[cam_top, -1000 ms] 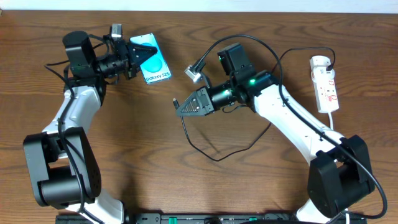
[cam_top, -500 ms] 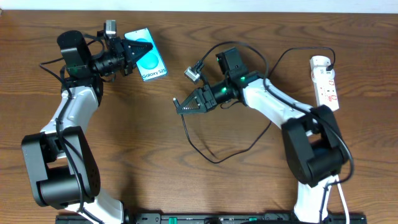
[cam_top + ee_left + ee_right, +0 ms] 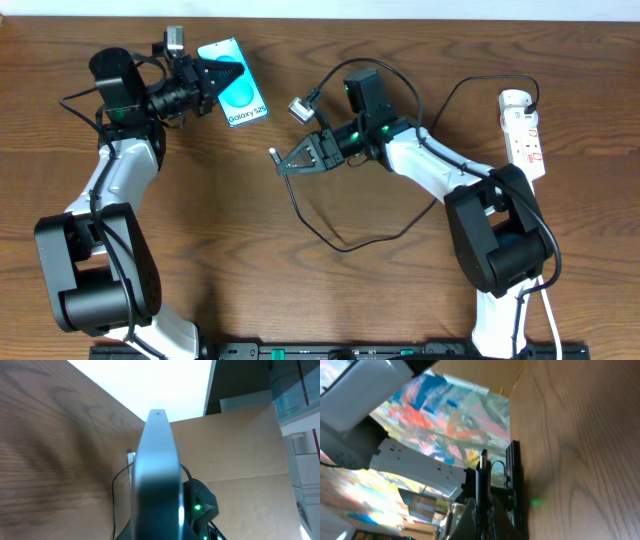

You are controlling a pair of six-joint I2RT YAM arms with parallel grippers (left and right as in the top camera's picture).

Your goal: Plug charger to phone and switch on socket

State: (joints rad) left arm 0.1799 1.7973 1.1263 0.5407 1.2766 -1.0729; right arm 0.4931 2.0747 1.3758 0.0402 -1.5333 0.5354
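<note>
My left gripper (image 3: 226,77) is shut on the phone (image 3: 240,98), holding its cyan "Galaxy S25" screen up above the table's back left. In the left wrist view the phone (image 3: 158,460) shows edge-on, filling the jaws. My right gripper (image 3: 282,162) is shut on the plug tip of the charger (image 3: 340,246), a little right of and below the phone, apart from it. The tip (image 3: 483,467) sticks out between the right fingers. The black cable loops across the table to the socket (image 3: 526,135), which lies at the far right.
The wooden table (image 3: 250,280) ends at a white wall along the back. The slack cable loop lies mid-table under my right arm. The socket's thick white cord (image 3: 549,322) runs down the right side. A black rail (image 3: 330,350) lines the front edge.
My right gripper has carried the plug tip left and slightly back, nearer the phone. My left gripper has shifted the phone a little left and back.
</note>
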